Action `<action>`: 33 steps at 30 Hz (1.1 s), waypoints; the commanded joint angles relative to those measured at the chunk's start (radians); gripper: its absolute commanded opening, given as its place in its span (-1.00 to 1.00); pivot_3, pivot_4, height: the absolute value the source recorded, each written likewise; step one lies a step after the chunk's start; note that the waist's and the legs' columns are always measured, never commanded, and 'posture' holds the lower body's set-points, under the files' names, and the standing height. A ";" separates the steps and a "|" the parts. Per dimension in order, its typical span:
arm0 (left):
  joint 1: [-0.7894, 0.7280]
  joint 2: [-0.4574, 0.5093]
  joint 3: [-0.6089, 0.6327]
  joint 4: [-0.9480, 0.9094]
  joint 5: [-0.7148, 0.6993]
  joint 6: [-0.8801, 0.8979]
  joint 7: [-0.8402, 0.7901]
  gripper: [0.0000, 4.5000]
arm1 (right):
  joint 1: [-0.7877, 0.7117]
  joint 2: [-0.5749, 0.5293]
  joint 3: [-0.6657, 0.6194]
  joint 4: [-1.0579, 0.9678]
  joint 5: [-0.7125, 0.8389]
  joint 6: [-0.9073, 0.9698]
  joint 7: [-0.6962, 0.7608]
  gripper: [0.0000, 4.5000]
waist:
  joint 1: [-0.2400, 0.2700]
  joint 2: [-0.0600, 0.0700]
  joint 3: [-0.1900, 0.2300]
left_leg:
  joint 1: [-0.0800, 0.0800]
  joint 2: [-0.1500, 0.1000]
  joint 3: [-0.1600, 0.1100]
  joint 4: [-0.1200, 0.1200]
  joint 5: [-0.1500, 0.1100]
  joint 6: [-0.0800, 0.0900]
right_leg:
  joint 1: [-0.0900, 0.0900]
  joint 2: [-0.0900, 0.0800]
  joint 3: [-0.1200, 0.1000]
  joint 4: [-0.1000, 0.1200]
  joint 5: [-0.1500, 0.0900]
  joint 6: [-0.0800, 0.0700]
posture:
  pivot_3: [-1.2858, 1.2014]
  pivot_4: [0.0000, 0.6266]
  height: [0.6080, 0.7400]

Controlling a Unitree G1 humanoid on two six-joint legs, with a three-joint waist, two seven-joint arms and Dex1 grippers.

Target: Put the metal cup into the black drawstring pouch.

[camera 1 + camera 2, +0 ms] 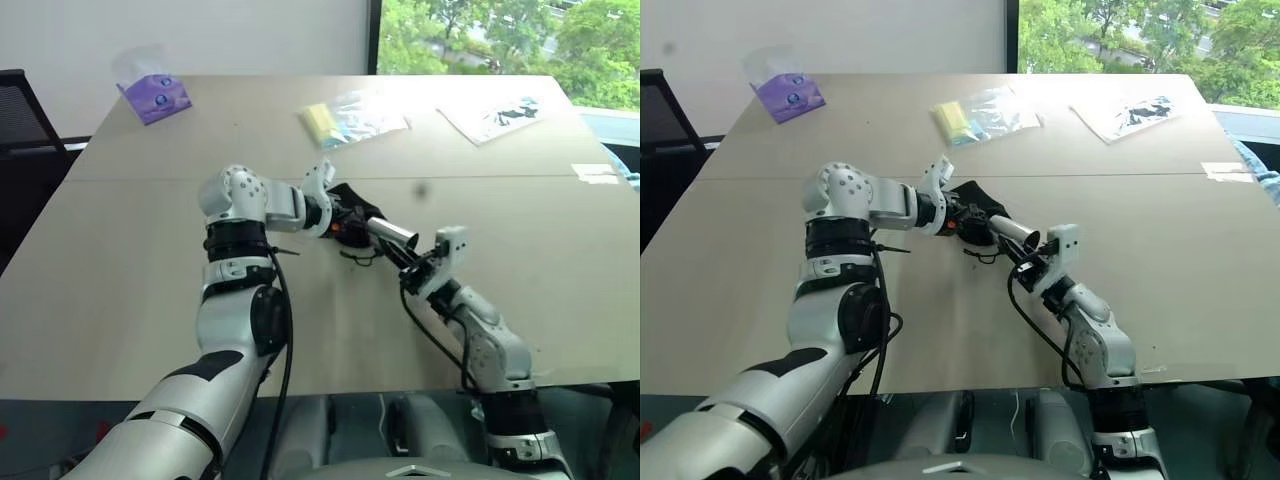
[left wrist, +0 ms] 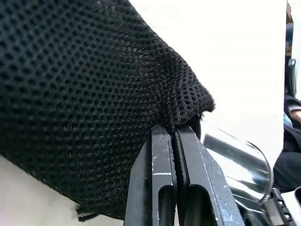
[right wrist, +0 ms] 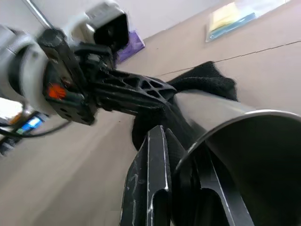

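Observation:
My left gripper (image 2: 171,129) is shut on a pinch of the black drawstring pouch (image 1: 352,203), holding its mesh fabric a little above the middle of the table (image 1: 150,260). The metal cup (image 1: 393,235) lies almost level, with its base at the pouch's mouth and its open rim toward me. My right gripper (image 3: 181,150) is shut on the cup's rim (image 3: 244,141), one finger inside and one outside. The pouch (image 3: 207,80) covers the cup's far end, so I cannot tell how far in it sits. A thin cord (image 1: 357,255) hangs below the pouch.
A purple tissue pack (image 1: 155,97) stands at the far left of the table. A clear bag with a yellow item (image 1: 350,120) and a printed packet (image 1: 495,118) lie at the back. A black chair (image 1: 20,110) is beside the left edge, and a small label (image 1: 600,173) lies far right.

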 commanded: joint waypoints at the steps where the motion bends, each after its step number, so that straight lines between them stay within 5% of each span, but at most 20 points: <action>1: -0.009 -0.010 -0.086 -0.060 -0.106 0.026 -0.019 -1.00 | -0.030 -0.037 0.121 0.115 -0.203 -0.092 -0.062 -0.98 | 0.000 0.000 -0.001 | 0.000 0.000 0.000 0.000 0.000 0.000 | 0.000 0.000 0.000 0.000 0.000 0.000 | 0.03 -0.52 1.00; 4: 0.008 0.023 -0.176 -0.147 -0.171 0.026 -0.031 -1.00 | -0.065 -0.064 0.187 0.171 -0.278 -0.171 -0.033 -0.98 | -0.002 0.000 -0.001 | 0.001 0.000 0.000 0.001 0.000 0.000 | 0.001 0.000 0.000 0.000 0.000 0.000 | 0.03 -0.52 1.00; 8: 0.029 0.060 -0.288 -0.270 -0.215 0.026 -0.063 -1.00 | -0.096 -0.039 0.185 0.164 -0.195 -0.168 0.062 -0.98 | -0.019 0.000 -0.001 | 0.001 0.001 0.000 0.000 0.001 -0.001 | 0.001 0.000 0.002 0.001 0.000 0.000 | 0.03 -0.52 1.00; 18: 0.070 0.084 -0.295 -0.364 -0.338 0.026 -0.052 -1.00 | -0.314 0.186 -0.088 0.373 0.088 -0.138 0.012 -0.98 | -0.020 0.000 0.000 | 0.000 0.002 0.000 0.000 0.001 -0.002 | 0.000 -0.001 0.003 0.000 0.000 0.000 | 0.03 -0.52 1.00; 21: 0.080 0.070 -0.287 -0.375 -0.351 0.026 -0.025 -1.00 | -0.382 0.199 -0.044 0.493 -0.011 -0.249 0.004 -0.98 | -0.017 0.000 0.000 | 0.000 0.001 -0.001 0.000 0.001 -0.002 | 0.000 -0.001 0.003 0.000 0.000 0.000 | 0.03 -0.52 1.00; 23: 0.074 0.060 -0.257 -0.368 -0.368 0.026 -0.003 -1.00 | -0.443 0.122 0.157 0.577 -0.318 -0.465 -0.080 -0.98 | -0.017 0.000 0.000 | 0.000 0.000 -0.001 0.000 0.001 -0.002 | 0.000 -0.001 0.003 0.000 0.000 0.000 | 0.03 -0.52 1.00; 25: 0.066 0.030 -0.188 -0.356 -0.381 0.026 0.027 -1.00 | -0.473 0.103 0.239 0.632 -0.447 -0.603 -0.095 -0.98 | -0.025 0.000 0.001 | -0.001 0.000 0.000 0.000 0.001 -0.002 | -0.001 -0.001 0.003 0.000 0.000 0.000 | 0.03 -0.52 1.00; 29: 0.062 0.017 -0.115 -0.348 -0.395 0.026 0.082 -1.00 | -0.489 0.298 -0.073 0.579 0.057 -0.386 -0.023 -0.98 | -0.014 0.001 0.002 | -0.001 0.003 -0.001 -0.001 0.001 -0.003 | -0.001 0.000 0.003 0.000 0.000 0.000 | 0.03 -0.52 1.00; 33: 0.072 0.004 -0.110 -0.359 -0.418 0.026 0.119 -1.00 | -0.527 0.274 0.083 0.675 -0.100 -0.481 0.027 -0.98 | -0.017 0.001 0.002 | -0.001 0.001 -0.001 0.000 0.001 -0.002 | 0.000 -0.002 0.002 -0.001 0.000 0.000 | 0.03 -0.52 1.00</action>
